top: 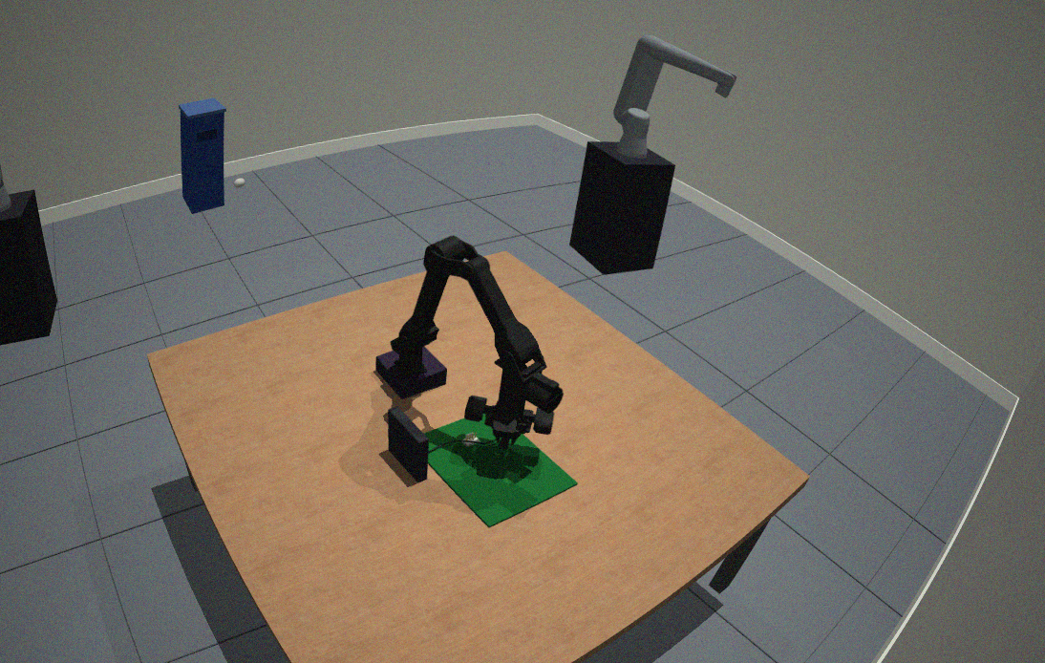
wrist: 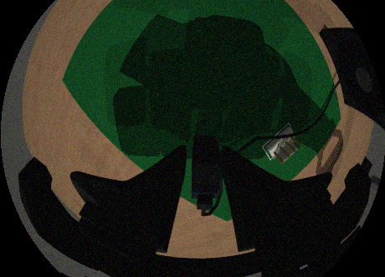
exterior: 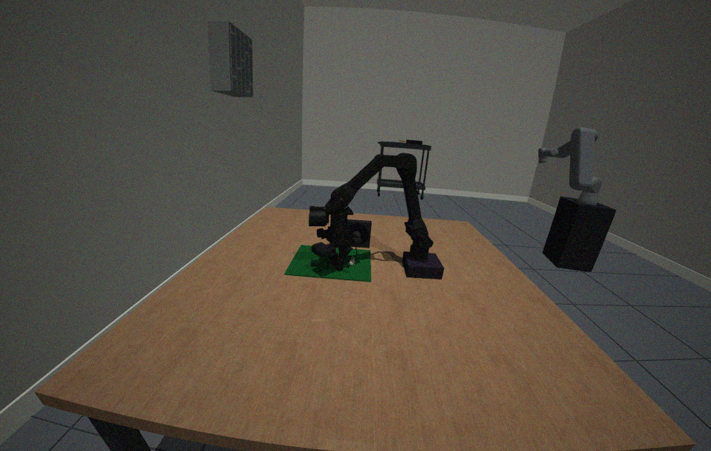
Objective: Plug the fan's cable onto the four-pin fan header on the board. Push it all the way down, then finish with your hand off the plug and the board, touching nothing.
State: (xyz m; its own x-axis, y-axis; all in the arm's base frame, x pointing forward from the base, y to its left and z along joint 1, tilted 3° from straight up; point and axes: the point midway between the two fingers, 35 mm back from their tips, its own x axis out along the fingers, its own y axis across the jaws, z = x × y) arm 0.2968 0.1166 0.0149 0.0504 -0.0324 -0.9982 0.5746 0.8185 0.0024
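The black plug stands between the two fingers of my gripper, low over the green board. The fingers are partly open, with a thin strip of green showing between the left finger and the plug in the wrist view. I cannot tell whether the right finger touches it. The pale fan header with its pins sits to the right of the plug in the wrist view. The top and exterior views hide the plug behind the fingers.
The black fan stands upright beside the board. Its dark cable runs over the header toward the plug and passes behind the right finger. The arm's shadow covers much of the board. The arm's base stands on the wooden table.
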